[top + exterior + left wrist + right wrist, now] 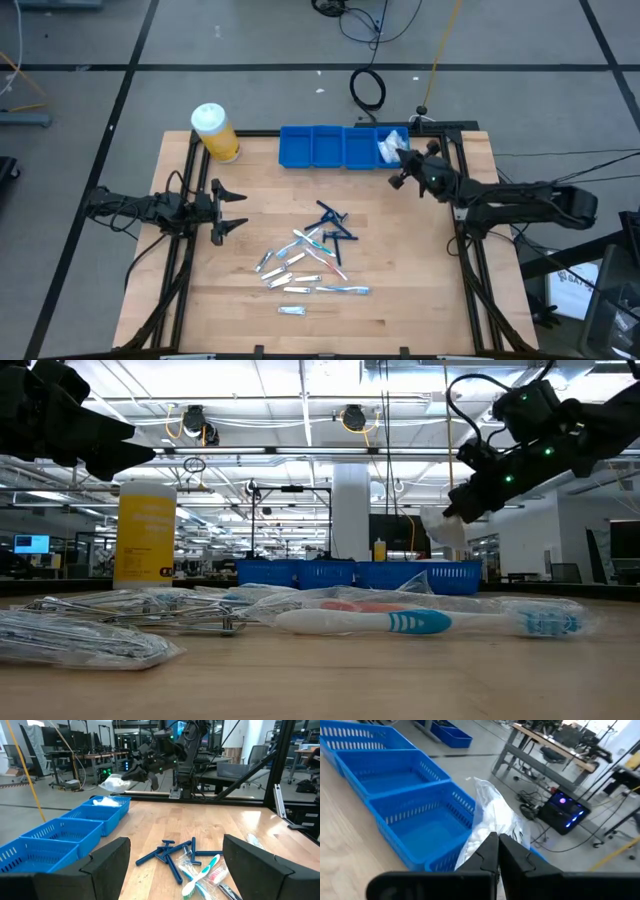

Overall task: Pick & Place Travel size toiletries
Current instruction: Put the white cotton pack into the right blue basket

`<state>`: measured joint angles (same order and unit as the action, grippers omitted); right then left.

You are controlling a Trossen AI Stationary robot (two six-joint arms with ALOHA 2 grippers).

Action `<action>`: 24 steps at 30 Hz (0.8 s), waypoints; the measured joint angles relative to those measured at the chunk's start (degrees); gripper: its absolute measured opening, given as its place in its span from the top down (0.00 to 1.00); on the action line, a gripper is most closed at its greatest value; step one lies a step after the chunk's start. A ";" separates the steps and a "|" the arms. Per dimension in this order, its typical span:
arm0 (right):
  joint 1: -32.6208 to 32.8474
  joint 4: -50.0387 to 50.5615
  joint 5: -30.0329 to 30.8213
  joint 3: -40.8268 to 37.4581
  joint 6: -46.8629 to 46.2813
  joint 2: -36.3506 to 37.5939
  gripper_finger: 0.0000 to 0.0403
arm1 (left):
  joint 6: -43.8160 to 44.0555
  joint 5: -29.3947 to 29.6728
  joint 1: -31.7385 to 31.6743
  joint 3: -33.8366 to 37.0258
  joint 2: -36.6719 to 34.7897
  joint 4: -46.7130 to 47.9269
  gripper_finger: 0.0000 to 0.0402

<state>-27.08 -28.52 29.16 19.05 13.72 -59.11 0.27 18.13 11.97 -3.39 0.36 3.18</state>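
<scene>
- Low view, nearest: a blue-white toothbrush [420, 623] lies wrapped on the table [420, 290], with clear-wrapped packets [80, 635] beside it.
- High view alone shows the whole scatter mid-table, dark blue razors [335, 225] at its far edge.
- Left gripper [228, 211] hangs spread wide and empty, near the pile.
- Right gripper [497, 851] is pinched tight on a white plastic packet [492, 822], held above the blue tray [330, 148]'s end compartment.
- Yellow jar [215, 132] stands beside the tray.

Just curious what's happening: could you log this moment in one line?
right hand: shut on packet, above tray | left hand: open, waiting | razors: on table
</scene>
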 joint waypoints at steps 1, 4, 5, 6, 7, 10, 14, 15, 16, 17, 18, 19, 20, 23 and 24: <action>-0.85 -0.35 -0.85 0.00 0.02 -0.52 1.00 | 0.00 0.00 0.02 0.00 0.00 0.00 0.23; -2.91 -1.42 -0.92 0.00 0.56 -3.06 1.00 | 0.00 0.00 0.02 0.00 0.00 0.00 0.23; -3.52 -1.49 -0.95 0.00 0.75 -4.05 1.00 | 0.00 0.00 0.02 0.00 0.00 -0.01 0.23; -4.05 -1.61 -0.95 0.00 1.04 -5.00 1.00 | 0.00 0.00 0.00 0.00 0.00 0.00 0.23; -4.46 -2.17 -0.95 0.00 1.65 -6.03 1.00 | 0.00 0.00 0.02 0.00 0.00 0.00 0.23; -5.27 -4.12 -3.02 0.00 2.79 -9.15 1.00 | 0.00 0.00 0.01 0.00 0.00 0.00 0.23; -5.61 -7.12 -6.83 0.00 2.51 -12.19 0.99 | 0.00 0.00 0.02 0.00 0.00 0.00 0.23; -5.59 -7.51 -6.90 -0.02 2.10 -12.59 0.98 | 0.00 0.00 0.02 0.00 0.00 0.00 0.23; -5.59 -8.04 -6.94 0.00 1.98 -12.95 0.97 | 0.00 0.00 0.00 0.00 0.00 0.00 0.23; -5.59 -8.18 -6.96 0.00 2.00 -13.14 0.95 | 0.00 0.00 0.02 0.01 0.00 -0.01 0.23; -5.59 -8.05 -6.95 0.00 1.98 -13.27 0.93 | 0.00 0.00 0.02 0.01 0.00 0.00 0.23; -5.59 -7.96 -6.94 0.00 1.85 -13.46 0.90 | -0.01 0.00 0.02 0.00 0.00 0.00 0.23; -5.59 -7.89 -6.93 0.00 1.70 -13.66 0.87 | 0.00 0.00 0.00 0.01 -0.01 -0.01 0.23; -5.90 -7.33 -6.93 0.00 0.59 -14.16 0.77 | 0.00 0.00 0.01 0.00 -0.02 0.00 0.23; -6.04 -6.93 -6.92 0.00 -0.25 -14.31 0.74 | 0.00 0.00 0.02 0.00 -0.01 0.00 0.23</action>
<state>-33.12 -35.45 22.24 19.05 13.47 -73.42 0.27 18.13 11.99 -3.40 0.35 3.18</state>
